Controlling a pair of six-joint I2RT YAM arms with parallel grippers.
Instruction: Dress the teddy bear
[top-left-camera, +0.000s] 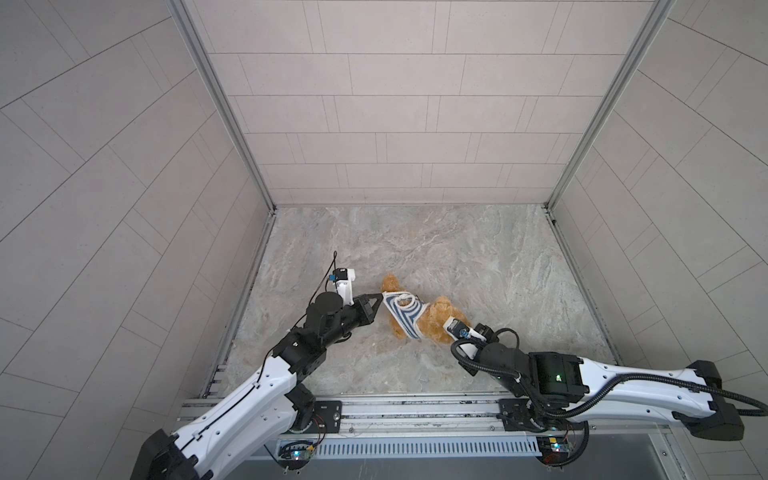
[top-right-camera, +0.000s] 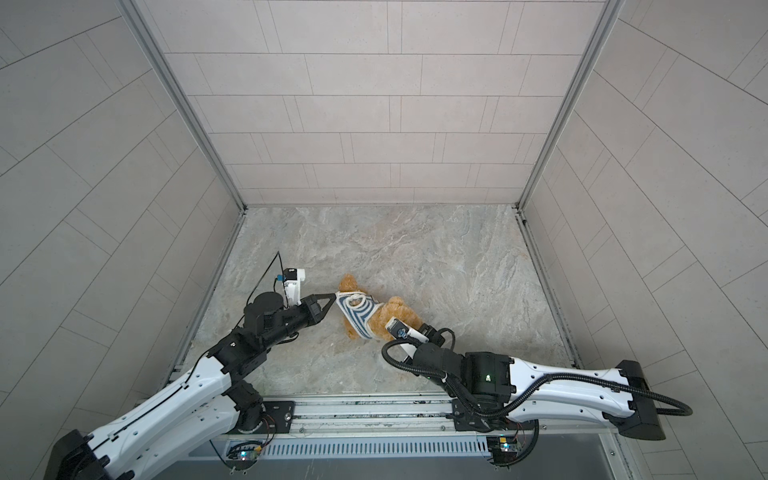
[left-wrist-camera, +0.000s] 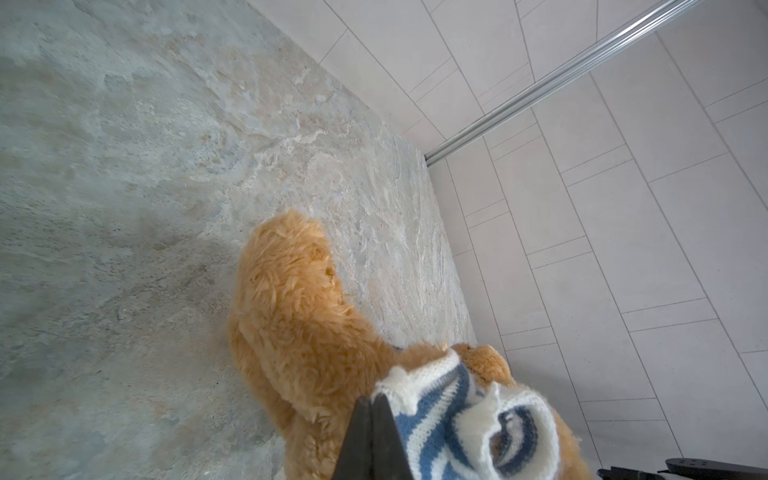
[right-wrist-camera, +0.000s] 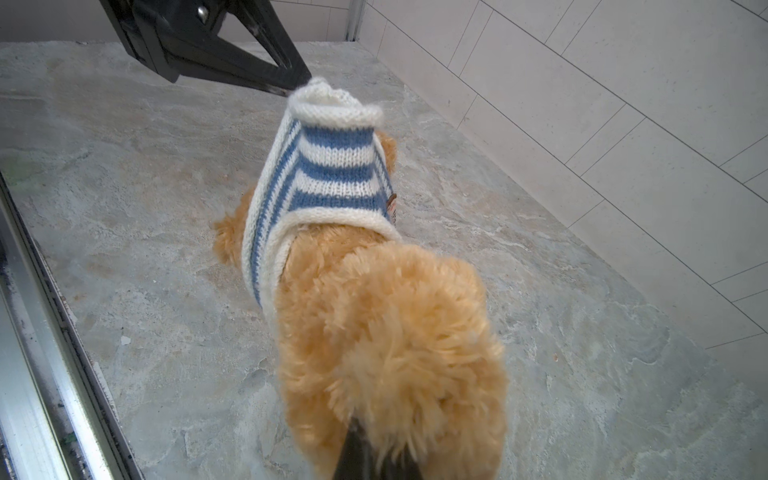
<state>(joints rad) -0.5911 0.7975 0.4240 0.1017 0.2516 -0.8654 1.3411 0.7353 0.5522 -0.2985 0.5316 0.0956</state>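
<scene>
The teddy bear (top-left-camera: 441, 312) lies on the marble tabletop (top-left-camera: 478, 257) at the lower centre of both top views, its middle inside a blue-and-white striped shirt (top-left-camera: 402, 314). The left gripper (top-left-camera: 380, 296), jaws together, pinches the shirt's rolled white edge. The right gripper (right-wrist-camera: 365, 455) is clamped on the bear's fur at the opposite end, its tips sunk in plush. The bear's face is hidden in all 4 views. Tiled walls (top-left-camera: 415, 104) enclose the tabletop on 3 sides.

Fluffy golden-brown teddy bear (top-left-camera: 436, 313) lies stretched out, striped sweater (top-left-camera: 401, 313) partly over its body.
</scene>
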